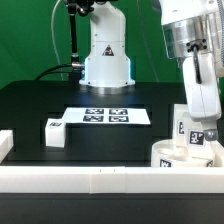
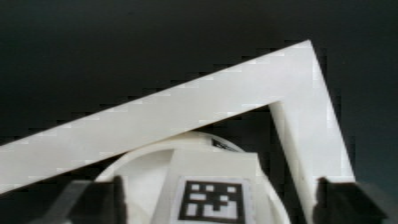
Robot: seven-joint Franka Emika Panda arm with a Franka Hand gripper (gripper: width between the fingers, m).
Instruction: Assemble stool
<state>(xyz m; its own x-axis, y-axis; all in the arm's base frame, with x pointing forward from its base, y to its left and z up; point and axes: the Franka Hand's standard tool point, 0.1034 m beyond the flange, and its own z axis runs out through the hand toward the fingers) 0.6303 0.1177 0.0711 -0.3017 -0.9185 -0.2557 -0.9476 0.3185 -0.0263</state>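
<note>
The stool's round white seat disc (image 1: 172, 158) lies in the corner of the rail wall, at the exterior view's right. A tagged white leg (image 1: 195, 133) stands upright on it. My gripper (image 1: 197, 122) hangs straight over that leg. In the wrist view the leg (image 2: 214, 200) sits between my dark fingers (image 2: 93, 205), with a gap showing on either side, and the gripper (image 2: 217, 208) is open around it. The seat disc (image 2: 151, 165) curves beneath. Another leg (image 1: 55, 132) lies loose on the black table at the exterior view's left.
The long white rail wall (image 1: 100, 178) runs along the front, and its corner (image 2: 294, 70) shows in the wrist view. A short wall piece (image 1: 5, 143) stands at the exterior view's left. The marker board (image 1: 107, 116) lies mid-table, before the arm's base (image 1: 105, 60).
</note>
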